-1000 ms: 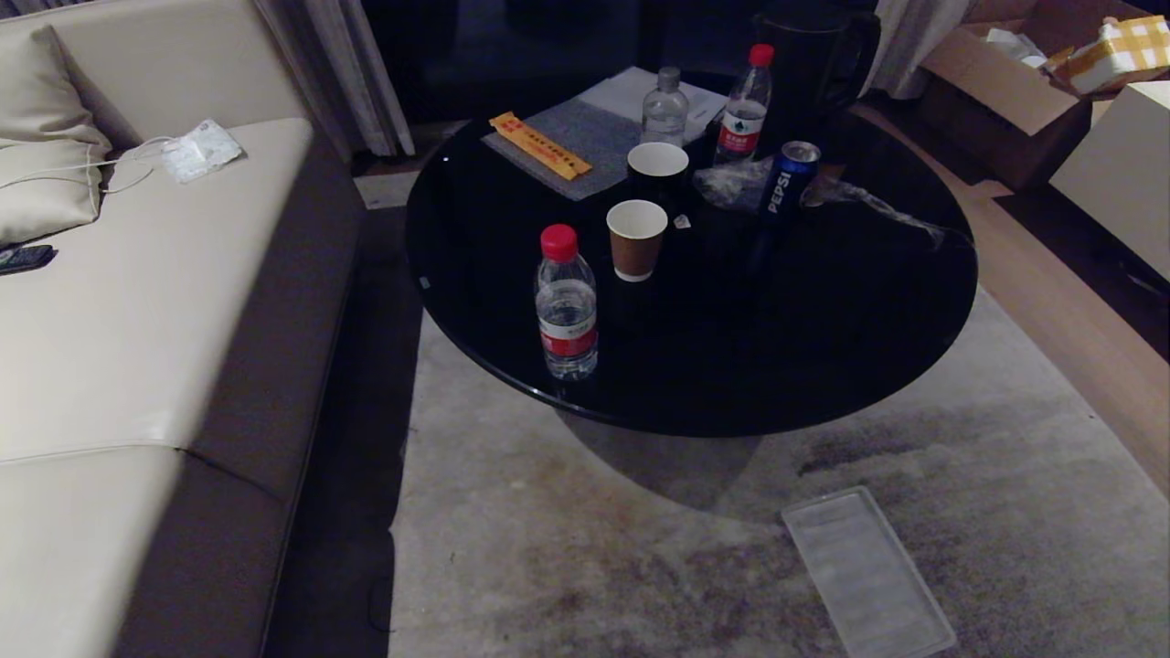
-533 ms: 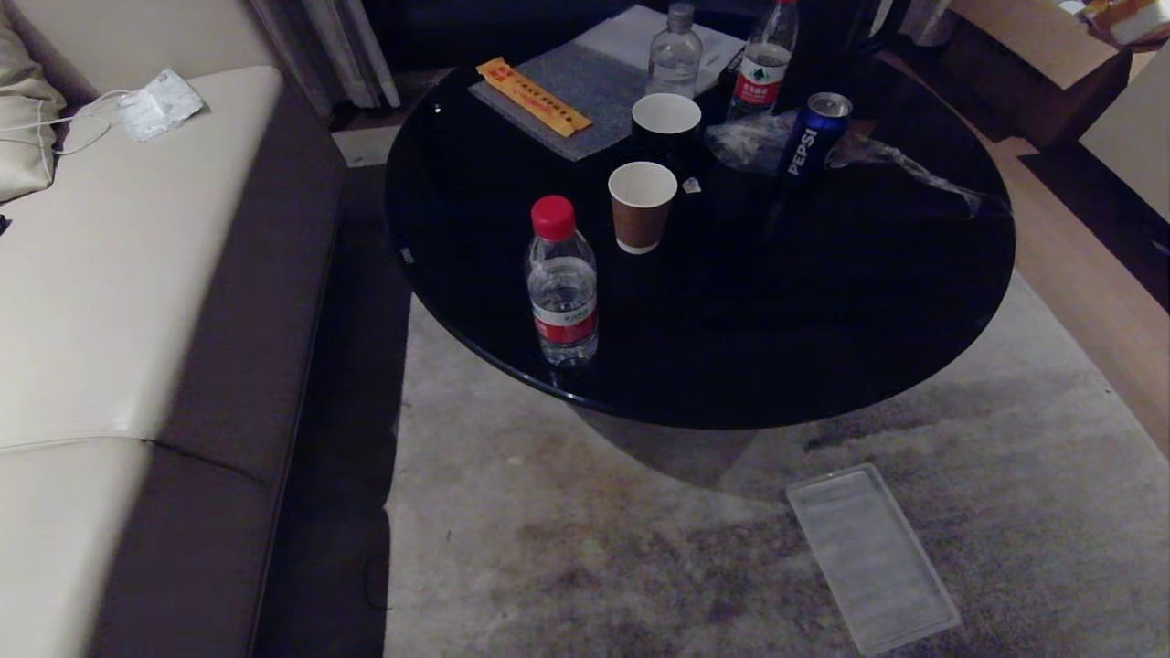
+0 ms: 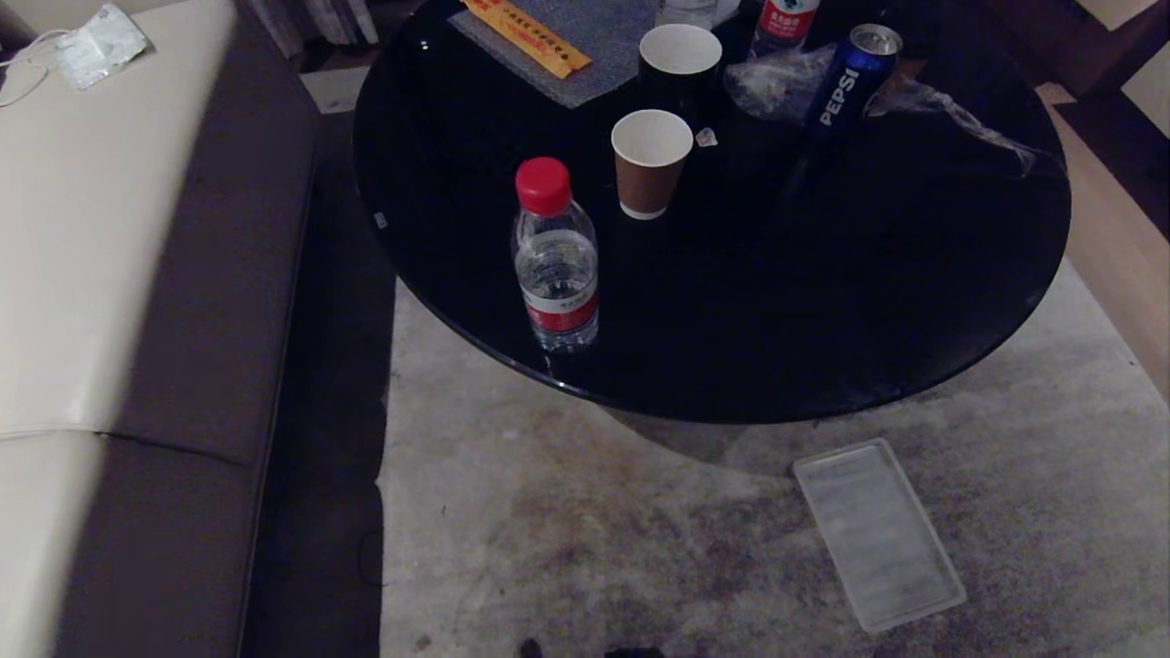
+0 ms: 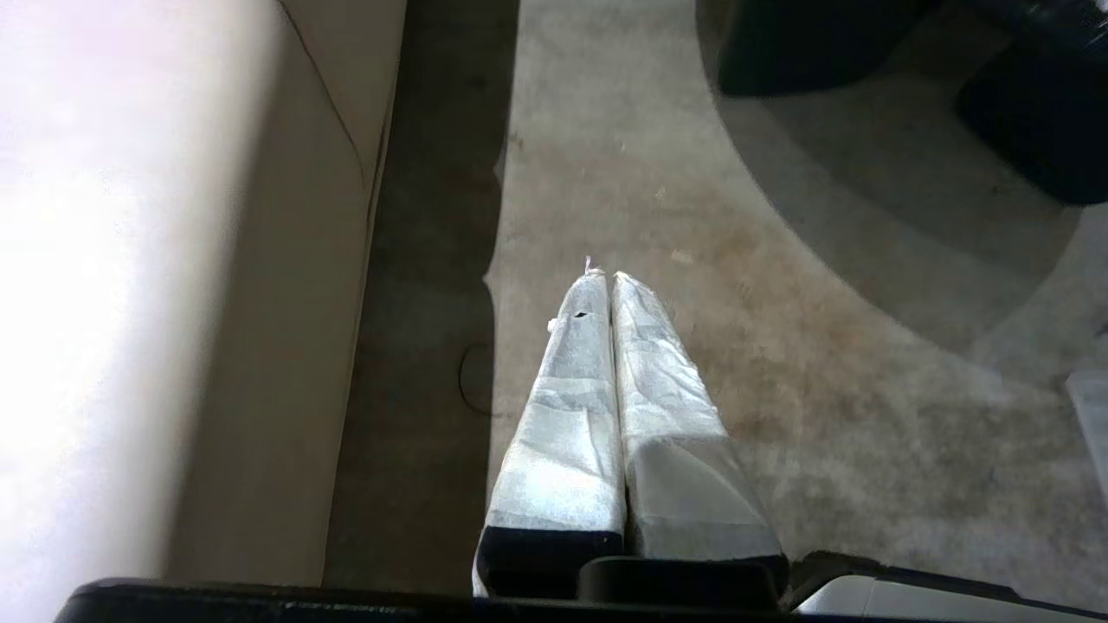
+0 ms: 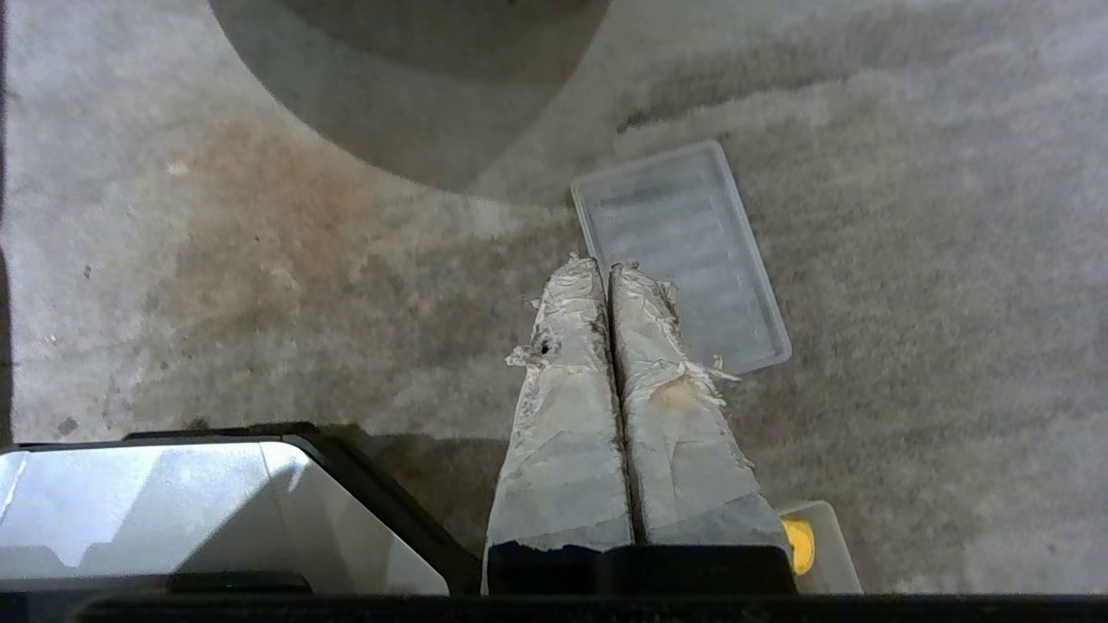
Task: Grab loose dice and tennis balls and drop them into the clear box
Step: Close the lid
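Observation:
No dice or tennis balls show clearly in any view. In the right wrist view a corner of a translucent container (image 5: 833, 543), possibly the clear box, peeks out beside the gripper's base. A small yellow thing (image 5: 799, 545) lies in it; die or ball, I cannot tell. My right gripper (image 5: 606, 264) hangs shut and empty over the carpet, its tips in front of a flat ribbed lid (image 5: 692, 234). My left gripper (image 4: 608, 275) is also shut and empty, over the carpet beside the sofa. Neither gripper shows in the head view.
A round black table (image 3: 914, 302) carries a water bottle (image 3: 555, 260), paper cups (image 3: 650, 160), a Pepsi can (image 3: 845, 82) and a plastic bag. A beige sofa (image 3: 101, 274) runs along the left. The lid (image 3: 877, 535) lies on the grey carpet right of centre.
The whole head view has tilted downward: table and sofa slide up the picture and more carpet shows below. Nothing on the table or floor has moved itself.

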Controlling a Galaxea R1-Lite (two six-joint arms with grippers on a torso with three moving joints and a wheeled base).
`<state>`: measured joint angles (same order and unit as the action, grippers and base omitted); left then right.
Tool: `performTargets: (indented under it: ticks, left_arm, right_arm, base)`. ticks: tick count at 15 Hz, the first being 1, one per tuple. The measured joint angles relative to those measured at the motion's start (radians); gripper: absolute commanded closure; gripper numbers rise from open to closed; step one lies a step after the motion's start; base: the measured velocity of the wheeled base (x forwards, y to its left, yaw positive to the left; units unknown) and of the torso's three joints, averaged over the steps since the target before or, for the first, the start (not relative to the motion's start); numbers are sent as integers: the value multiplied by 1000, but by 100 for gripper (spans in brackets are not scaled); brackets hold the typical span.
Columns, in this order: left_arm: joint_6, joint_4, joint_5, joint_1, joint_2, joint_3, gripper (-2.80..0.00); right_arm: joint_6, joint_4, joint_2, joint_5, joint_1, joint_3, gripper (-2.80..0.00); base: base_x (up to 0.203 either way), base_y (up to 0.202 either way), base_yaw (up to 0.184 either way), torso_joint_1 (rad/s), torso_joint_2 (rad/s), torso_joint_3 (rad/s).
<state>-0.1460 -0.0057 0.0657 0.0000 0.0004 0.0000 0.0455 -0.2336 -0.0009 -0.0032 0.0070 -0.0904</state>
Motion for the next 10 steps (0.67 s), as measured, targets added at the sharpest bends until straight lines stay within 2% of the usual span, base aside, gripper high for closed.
performTargets:
  ticks: [10]
  left_arm:
    - [0,0,0,0,0,0,0]
  right_arm:
    - [0,0,1,0,0,0,0]
  base:
    - [0,0,0,1,4,-198]
